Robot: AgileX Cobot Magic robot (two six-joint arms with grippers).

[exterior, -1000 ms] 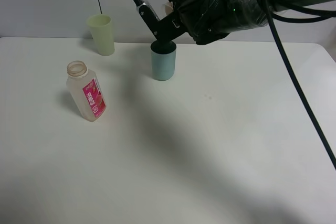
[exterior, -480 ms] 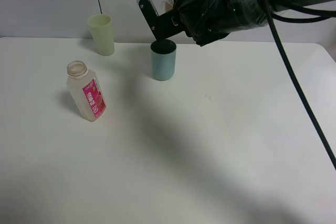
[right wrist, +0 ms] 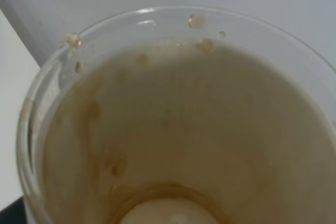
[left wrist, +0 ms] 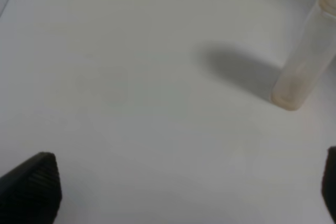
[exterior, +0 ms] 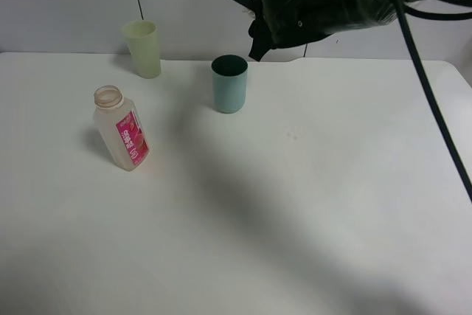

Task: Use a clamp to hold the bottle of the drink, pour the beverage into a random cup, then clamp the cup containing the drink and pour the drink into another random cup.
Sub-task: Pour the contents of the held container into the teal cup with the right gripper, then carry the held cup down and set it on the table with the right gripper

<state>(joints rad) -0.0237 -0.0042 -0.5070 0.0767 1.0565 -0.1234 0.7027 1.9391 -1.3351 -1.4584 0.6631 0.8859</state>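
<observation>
Exterior high: right end effector point(exterior: 254, 42) mostly masked by its wrapped arm, above the white bench point(exterior: 310, 204); held cup unseen here. Teal cup point(exterior: 229, 84) upright at 12 o'clock; bottle point(exterior: 121, 128) upright, leaning slightly, at 10 o'clock.

Left wrist: left end effector point(left wrist: 178, 182) spread wide, empty; bottle top cropped.

Right wrist: clamped clear cup point(right wrist: 173, 124), brown residue inside.
</observation>
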